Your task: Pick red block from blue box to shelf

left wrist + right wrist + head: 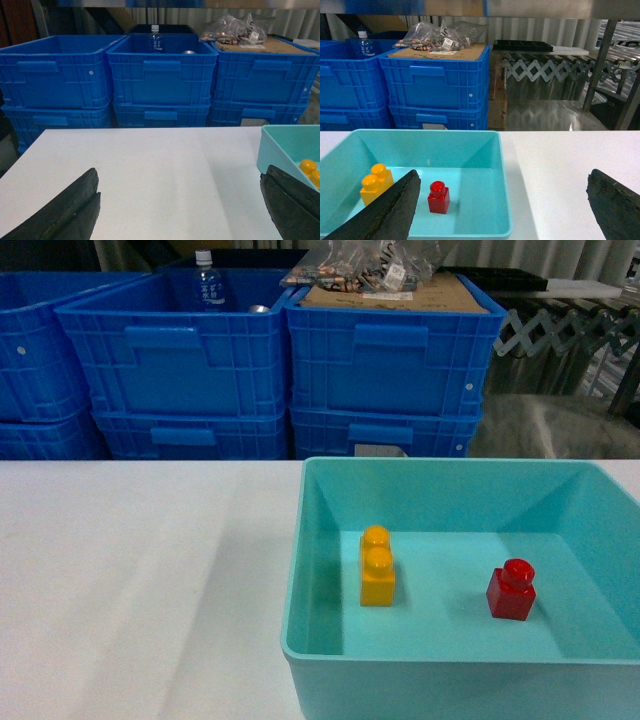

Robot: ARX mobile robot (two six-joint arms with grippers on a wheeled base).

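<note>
1. Right gripper (502, 210) was spread wide, holding nothing, hovering over the blue box's (506, 200) near right rim.
2. Left gripper (180, 210) was also wide, empty, above the white table (150, 170).
3. Red block (512, 590) sat upright in the box, at 3 o'clock from the orange brick (377, 566), well apart.
4. Dark blue crates (250, 370) were stacked at 12 o'clock.

Behind the white table (140, 570), stacked dark blue ribbed crates (180, 360), one holding a clear water bottle (207, 282) upright. On the rightmost stack of those crates, a cardboard sheet (400, 293) topped with clear plastic bags (375, 265). Right of the crates, a grey folding lattice (540, 72).
</note>
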